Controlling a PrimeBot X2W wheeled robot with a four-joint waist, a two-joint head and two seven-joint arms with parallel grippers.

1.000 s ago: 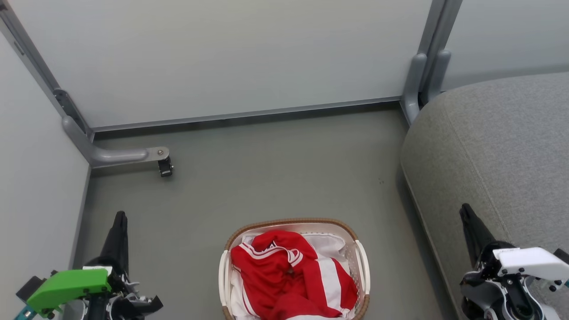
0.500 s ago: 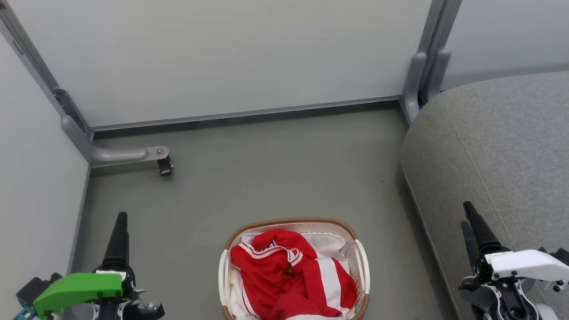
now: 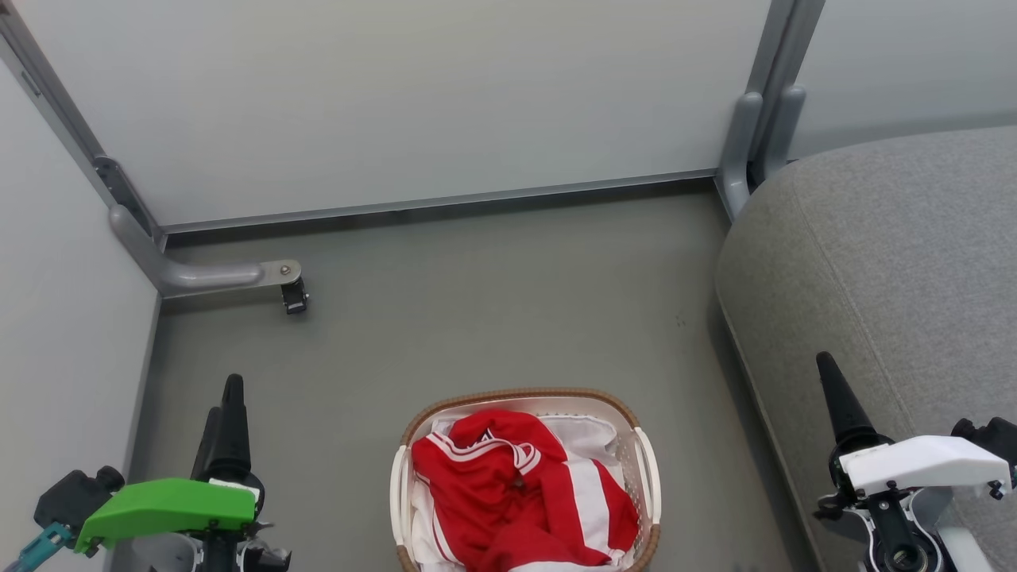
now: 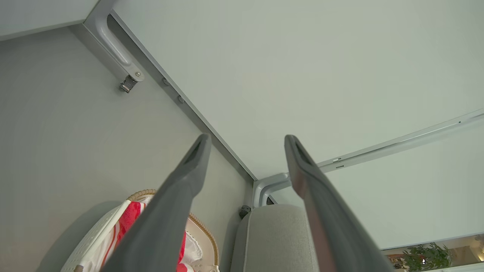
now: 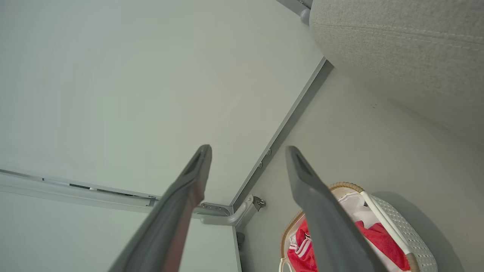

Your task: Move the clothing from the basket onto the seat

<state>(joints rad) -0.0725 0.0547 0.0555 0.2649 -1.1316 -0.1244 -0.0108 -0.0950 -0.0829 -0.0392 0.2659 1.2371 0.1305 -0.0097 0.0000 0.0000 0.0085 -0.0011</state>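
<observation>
The clothing (image 3: 516, 492) lies heaped in the basket (image 3: 524, 395), near the seat (image 3: 890, 262); soft and light, it should drape, so pinch a raised red fold; left gripper (image 4: 246, 138) and right gripper (image 5: 247, 148) gape wide, empty; the wrist views show that spread plainly; the head view shows the whole heap, perhaps two garments.
</observation>
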